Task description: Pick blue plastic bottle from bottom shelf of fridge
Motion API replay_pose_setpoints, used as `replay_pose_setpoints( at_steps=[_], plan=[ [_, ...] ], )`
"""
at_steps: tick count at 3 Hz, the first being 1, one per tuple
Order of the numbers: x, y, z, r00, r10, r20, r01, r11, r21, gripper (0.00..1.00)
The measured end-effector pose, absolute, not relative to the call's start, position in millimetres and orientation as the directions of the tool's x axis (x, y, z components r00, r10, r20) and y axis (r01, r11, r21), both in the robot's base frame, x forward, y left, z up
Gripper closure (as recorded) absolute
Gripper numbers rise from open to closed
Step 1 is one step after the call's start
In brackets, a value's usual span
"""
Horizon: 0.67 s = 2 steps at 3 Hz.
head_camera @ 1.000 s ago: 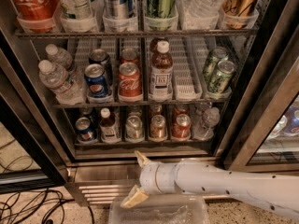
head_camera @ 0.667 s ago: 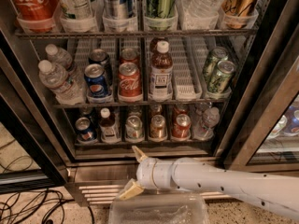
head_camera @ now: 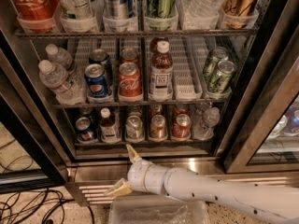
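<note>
Two bottles stand among four front cans (head_camera: 134,127) on the shelf (head_camera: 140,144). The gripper (head_camera: 118,170), fingers spread, hangs below its lip.

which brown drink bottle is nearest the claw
The small bottle on the bottom shelf, second from left; the claw hangs open below. The bigger bottle stands one shelf higher.

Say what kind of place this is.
Probably an office pantry or shop corner: a glass-door drinks fridge with steel frame, racks stocked with a red cola can and crinkled clear water bottles, loose black cables alongside. The two-finger gripper hangs open before the base grille.
</note>
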<state>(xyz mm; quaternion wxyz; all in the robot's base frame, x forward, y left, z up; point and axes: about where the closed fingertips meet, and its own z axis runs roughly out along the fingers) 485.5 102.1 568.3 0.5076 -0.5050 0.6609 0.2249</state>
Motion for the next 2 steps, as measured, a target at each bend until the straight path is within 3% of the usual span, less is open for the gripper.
replay_pose_setpoints(
  at_steps=[2],
  plan=[
    [491.0,114.0,576.3,-0.044,-0.406,-0.913,-0.854,0.49,-0.177,0.0]
  ],
)
